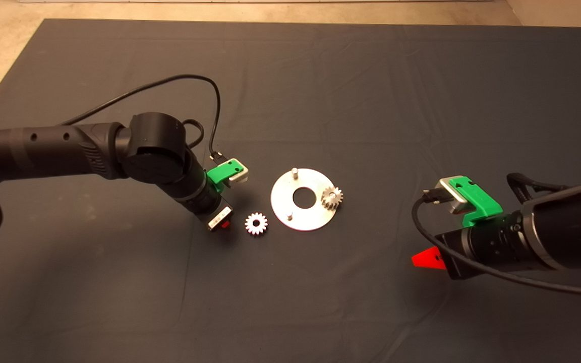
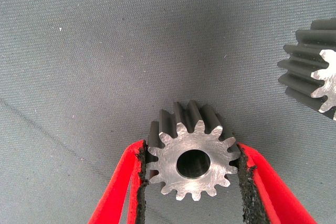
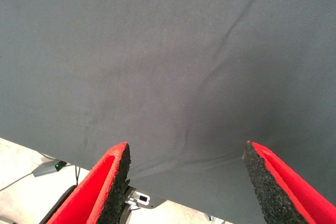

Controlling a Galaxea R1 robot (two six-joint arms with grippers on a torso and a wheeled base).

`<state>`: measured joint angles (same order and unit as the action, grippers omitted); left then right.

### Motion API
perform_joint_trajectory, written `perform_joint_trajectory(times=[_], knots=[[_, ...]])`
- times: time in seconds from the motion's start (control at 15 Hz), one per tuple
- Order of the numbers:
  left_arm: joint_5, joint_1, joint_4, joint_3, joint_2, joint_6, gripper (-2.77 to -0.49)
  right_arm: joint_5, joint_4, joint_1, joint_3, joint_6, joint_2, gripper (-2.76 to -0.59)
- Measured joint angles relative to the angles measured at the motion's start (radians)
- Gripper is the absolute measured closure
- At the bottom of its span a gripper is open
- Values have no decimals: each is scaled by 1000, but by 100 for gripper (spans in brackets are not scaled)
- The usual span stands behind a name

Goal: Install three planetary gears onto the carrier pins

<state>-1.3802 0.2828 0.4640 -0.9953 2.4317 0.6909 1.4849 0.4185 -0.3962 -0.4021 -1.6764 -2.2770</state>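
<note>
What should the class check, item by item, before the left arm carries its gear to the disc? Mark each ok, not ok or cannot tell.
1. Left claw shut on a gear, pads on opposite teeth: ok.
2. Held gear lifted off the mat: cannot tell.
3. Free pins on the disc: ok, far pin and near pin are bare.
4. One gear already on the disc: ok.
5. Loose gear lies beside the left claw: ok.
6. Right claw open, off to the side of the disc: ok.

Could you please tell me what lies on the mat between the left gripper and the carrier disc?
One loose planetary gear lies flat on the mat between the left gripper and the carrier disc, seen in the head view.
</note>
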Motion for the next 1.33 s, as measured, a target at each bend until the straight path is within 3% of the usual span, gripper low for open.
perform_joint_trajectory(times=[0.4,0.67,1.07,1.33], knots=[[2,0,0,0,-2,-8,-84,0,0,-1,0,0,0,-160],[1,0,0,14,-11,-8,-82,8,0,-1,0,0,4,-160],[0,0,0,45,-9,-8,-81,4,-1,-1,0,0,2,-160],[-4,0,-1,19,55,-9,-81,6,-1,-1,5,0,2,-160]])
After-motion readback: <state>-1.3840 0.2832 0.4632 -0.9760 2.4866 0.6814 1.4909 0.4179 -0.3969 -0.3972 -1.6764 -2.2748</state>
